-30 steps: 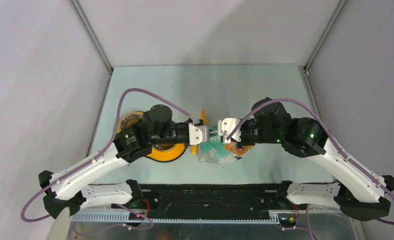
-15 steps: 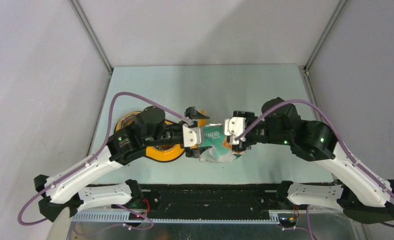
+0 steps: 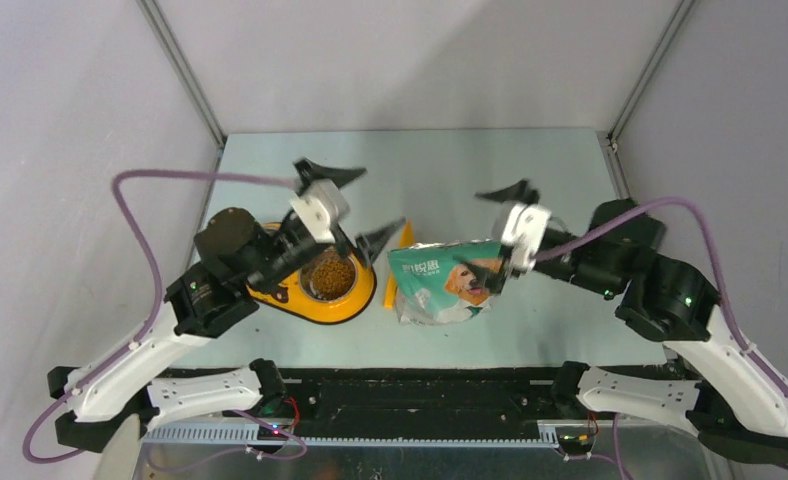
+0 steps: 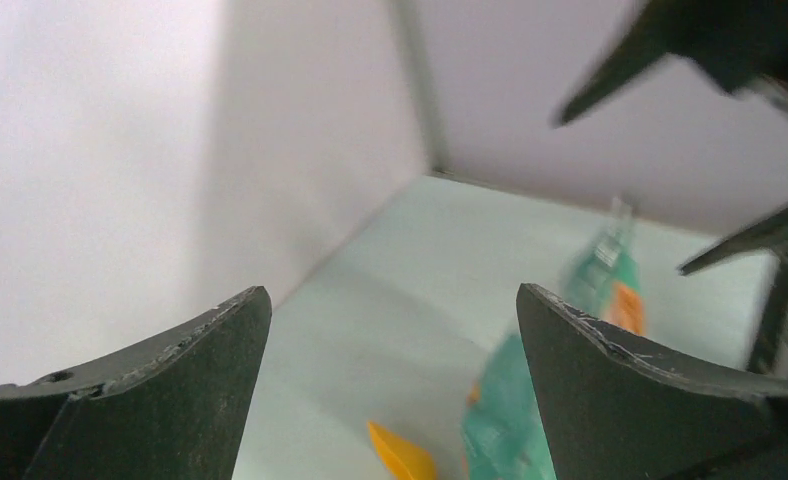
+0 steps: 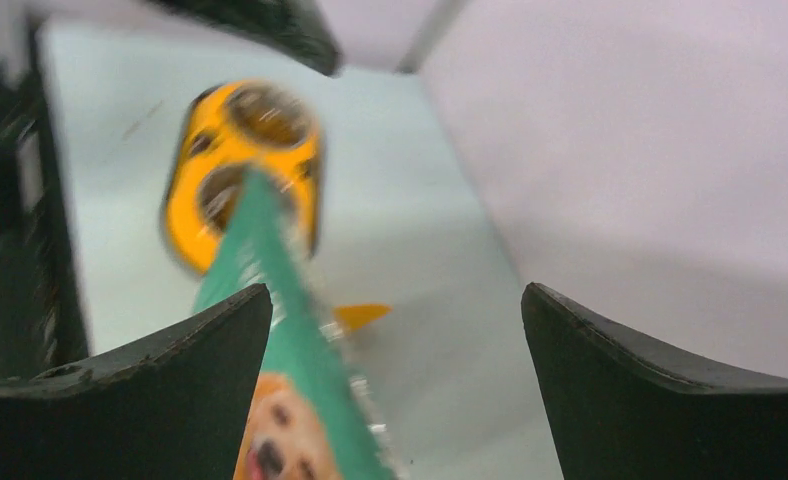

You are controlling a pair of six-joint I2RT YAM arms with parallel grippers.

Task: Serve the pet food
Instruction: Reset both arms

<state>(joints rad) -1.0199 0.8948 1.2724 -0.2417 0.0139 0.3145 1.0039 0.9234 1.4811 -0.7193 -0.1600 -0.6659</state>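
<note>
Pale green table [image 3: 470,170] | pet food [image 3: 332,273] in orange bowl [image 3: 305,307] | bag [image 3: 435,290] lettering illegible | left hand [image 3: 383,196], right hand [image 3: 470,230] spread wide, empty

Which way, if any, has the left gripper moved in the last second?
Yes. The left gripper left the bag and moved toward the table's far edge.

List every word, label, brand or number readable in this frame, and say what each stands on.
Green bag, white lettering left of the dog picture: there, but too small to read in the top view.
Same bag, both wrist views: blurred, nothing readable.
Orange bowl: no text seen.
No other text is visible.
</note>
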